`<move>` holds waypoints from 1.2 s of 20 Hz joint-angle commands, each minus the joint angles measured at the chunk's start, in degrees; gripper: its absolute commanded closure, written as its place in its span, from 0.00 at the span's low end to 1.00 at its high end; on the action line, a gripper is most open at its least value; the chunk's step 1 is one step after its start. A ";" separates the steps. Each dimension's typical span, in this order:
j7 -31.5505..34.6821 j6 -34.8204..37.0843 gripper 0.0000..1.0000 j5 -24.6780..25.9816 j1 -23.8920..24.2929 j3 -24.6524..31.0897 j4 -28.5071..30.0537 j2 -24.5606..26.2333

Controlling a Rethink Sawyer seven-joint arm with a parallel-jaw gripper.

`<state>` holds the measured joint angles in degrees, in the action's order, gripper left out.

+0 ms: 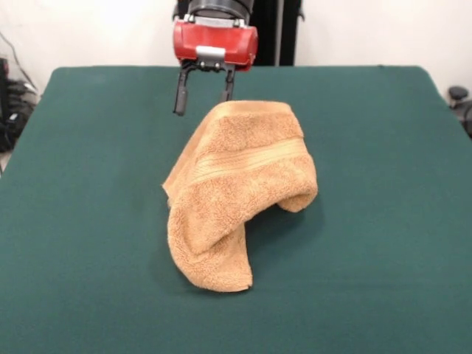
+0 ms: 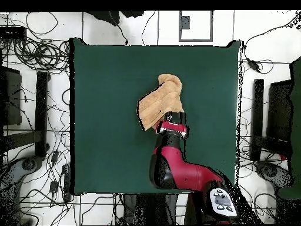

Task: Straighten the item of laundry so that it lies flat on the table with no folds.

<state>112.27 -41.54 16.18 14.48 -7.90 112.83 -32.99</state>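
The table, covered in dark green cloth, fills most of the front view and the middle of the overhead one, and its surface is bare around the single thing lying on it. In the overhead view cables sprawl over the white floor beyond its edges. The red and black arm reaches in over the edge nearest the robot's base and ends above the middle of the tabletop.

The towel, tan-orange terry cloth, sits near the centre of the table, well apart from every edge and corner. It is not flat: it is bunched and folded over itself, humped up in the middle, with one lobe drooping toward the edge farthest from the robot and a rounded fold curling under on the side. A smooth woven stripe band runs slantwise across its upper part.

The gripper hangs from the red wrist just at the towel's end nearest the robot. Its two black fingers are spread apart with nothing between them; one stands clear beside the cloth, the other just at the towel's top rim
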 commanded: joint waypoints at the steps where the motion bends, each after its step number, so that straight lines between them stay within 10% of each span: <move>1: 10.54 -0.31 0.00 -4.12 -2.36 1.93 2.21 0.24; 24: 9.10 1.08 0.00 1.59 3.75 7.37 -10.50 5.13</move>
<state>112.27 -43.50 16.56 17.26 -7.39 109.52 -30.68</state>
